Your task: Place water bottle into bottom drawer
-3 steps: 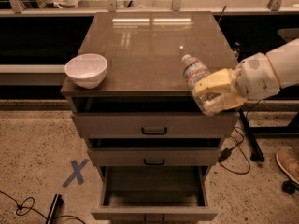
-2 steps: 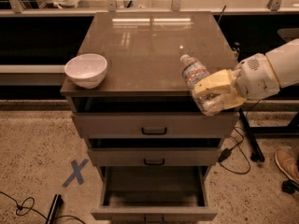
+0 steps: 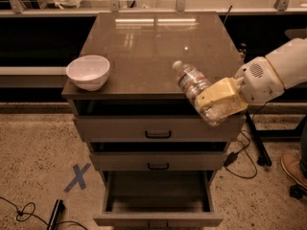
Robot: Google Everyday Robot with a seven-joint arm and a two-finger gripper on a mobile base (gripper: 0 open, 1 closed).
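Grip: tool (image 3: 218, 102) clamped on lower body of water bottle (image 3: 191, 80); bottle tilted, cap toward far left, over near-right edge of tabletop (image 3: 153, 47). Below, bottom drawer (image 3: 158, 191) stands open. Advice: carry bottle out past near edge, lower clear of upper drawer fronts, centre over cavity, release low.

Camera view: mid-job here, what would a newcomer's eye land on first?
The pale yellow claw at the front right corner of the cabinet, shut on the tilted water bottle, cap pointing up-left. Below, the bottom drawer stands pulled open, and a white bowl sits at the top's left edge.
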